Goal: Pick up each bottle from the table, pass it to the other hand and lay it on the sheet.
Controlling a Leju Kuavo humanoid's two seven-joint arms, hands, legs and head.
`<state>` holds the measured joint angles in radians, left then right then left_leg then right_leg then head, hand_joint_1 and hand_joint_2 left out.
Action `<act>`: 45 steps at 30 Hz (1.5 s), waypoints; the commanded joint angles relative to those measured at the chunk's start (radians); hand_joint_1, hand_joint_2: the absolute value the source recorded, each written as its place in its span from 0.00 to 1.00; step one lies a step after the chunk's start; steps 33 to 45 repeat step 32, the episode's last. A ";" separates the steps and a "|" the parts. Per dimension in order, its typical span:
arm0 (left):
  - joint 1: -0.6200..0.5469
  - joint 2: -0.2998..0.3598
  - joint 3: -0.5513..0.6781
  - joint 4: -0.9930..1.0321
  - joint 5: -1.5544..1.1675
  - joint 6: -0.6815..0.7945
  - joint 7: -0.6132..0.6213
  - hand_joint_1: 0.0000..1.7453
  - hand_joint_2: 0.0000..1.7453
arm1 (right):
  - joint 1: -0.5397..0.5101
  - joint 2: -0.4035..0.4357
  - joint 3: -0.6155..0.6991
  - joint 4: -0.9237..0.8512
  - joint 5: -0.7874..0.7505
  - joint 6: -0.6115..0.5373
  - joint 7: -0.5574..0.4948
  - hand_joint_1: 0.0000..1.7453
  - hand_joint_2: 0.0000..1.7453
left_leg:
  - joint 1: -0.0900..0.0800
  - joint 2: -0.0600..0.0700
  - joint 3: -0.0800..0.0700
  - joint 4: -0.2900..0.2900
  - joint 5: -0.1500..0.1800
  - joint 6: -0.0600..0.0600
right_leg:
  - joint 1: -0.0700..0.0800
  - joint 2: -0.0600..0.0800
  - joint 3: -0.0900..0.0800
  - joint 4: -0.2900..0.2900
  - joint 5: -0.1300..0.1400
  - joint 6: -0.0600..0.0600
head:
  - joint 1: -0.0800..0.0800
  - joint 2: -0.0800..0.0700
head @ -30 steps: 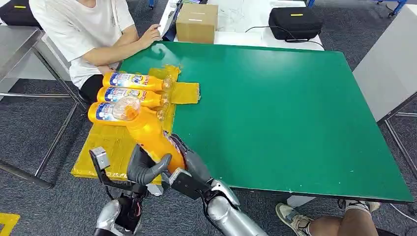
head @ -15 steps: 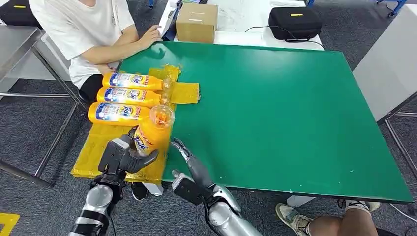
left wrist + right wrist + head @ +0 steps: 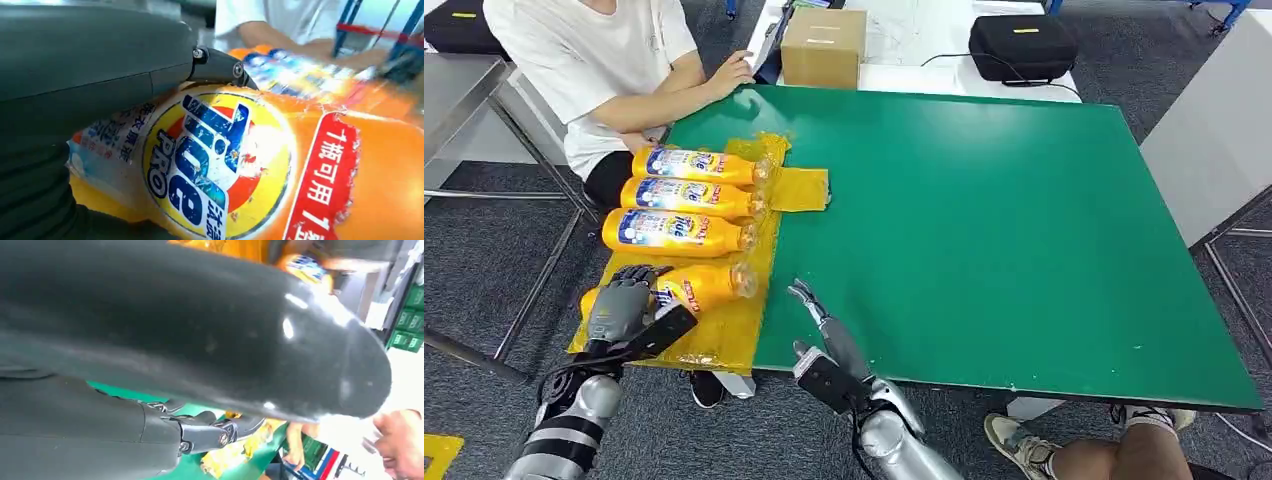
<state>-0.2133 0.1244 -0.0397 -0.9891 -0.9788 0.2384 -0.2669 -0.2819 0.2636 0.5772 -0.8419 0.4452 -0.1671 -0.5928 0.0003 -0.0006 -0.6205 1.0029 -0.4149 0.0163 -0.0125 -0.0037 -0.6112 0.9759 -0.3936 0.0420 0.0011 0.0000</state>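
My left hand (image 3: pixel 622 306) grips an orange bottle (image 3: pixel 696 286) that lies on its side on the yellow sheet (image 3: pixel 714 335), its clear cap pointing toward the green table. Up close, the bottle's label (image 3: pixel 215 165) is right against that hand's fingers (image 3: pixel 220 67). Three more orange bottles (image 3: pixel 686 197) lie side by side on the sheet farther from me. My right hand (image 3: pixel 824 330) hovers over the table's near edge, fingers stretched out and holding nothing; its thumb (image 3: pixel 200 325) looms large in the right wrist view.
A person in a white shirt (image 3: pixel 594 60) sits at the far left corner with a hand (image 3: pixel 732 72) on the green table (image 3: pixel 1004 220). A cardboard box (image 3: pixel 824 46) and a black case (image 3: pixel 1022 46) stand beyond the far edge. A person's foot (image 3: pixel 1024 445) is below the near edge.
The bottle passed from my right hand to my left, which swung left and down and laid it on the sheet beside the other three. My right hand let go and drew back.
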 commanded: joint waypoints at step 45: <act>-0.030 -0.020 -0.128 -0.088 0.201 -0.166 -0.212 0.00 1.00 | -0.037 -0.018 -0.009 0.027 -0.016 0.044 -0.041 0.00 0.00 | 0.001 -0.007 0.010 0.000 0.002 -0.004 | 0.001 -0.005 0.012 0.001 -0.001 -0.004 | 0.001 0.000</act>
